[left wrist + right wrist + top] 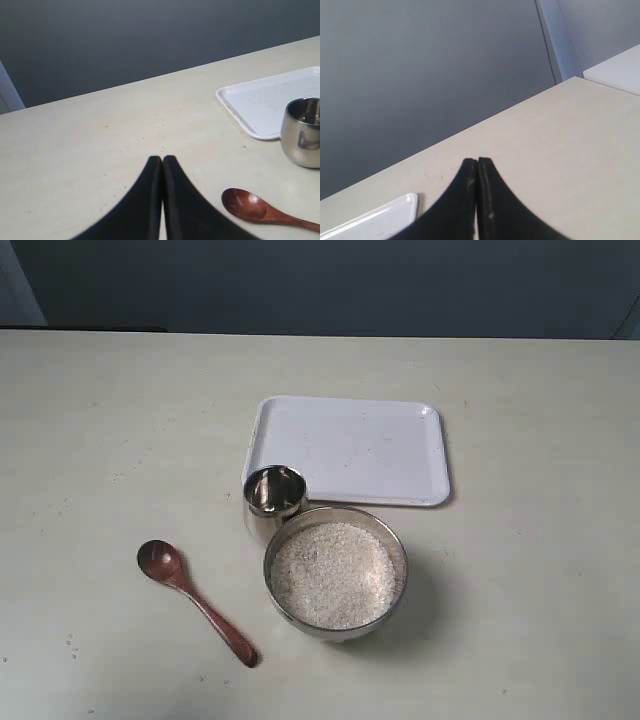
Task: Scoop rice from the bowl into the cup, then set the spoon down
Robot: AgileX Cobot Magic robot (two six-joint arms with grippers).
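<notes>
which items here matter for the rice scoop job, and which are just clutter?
Needed:
spoon
bowl
rice, in the bowl
cup

Just lying about:
white tray, beside the cup

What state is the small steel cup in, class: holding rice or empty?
Empty. The upright cup shows only bare shiny steel inside, while the rice lies in the bowl.

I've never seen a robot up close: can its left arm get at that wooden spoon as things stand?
Probably yes. The spoon lies by itself on the table, apart from the bowl and cup, and the left gripper, shut and empty, sits near it with nothing between.
</notes>
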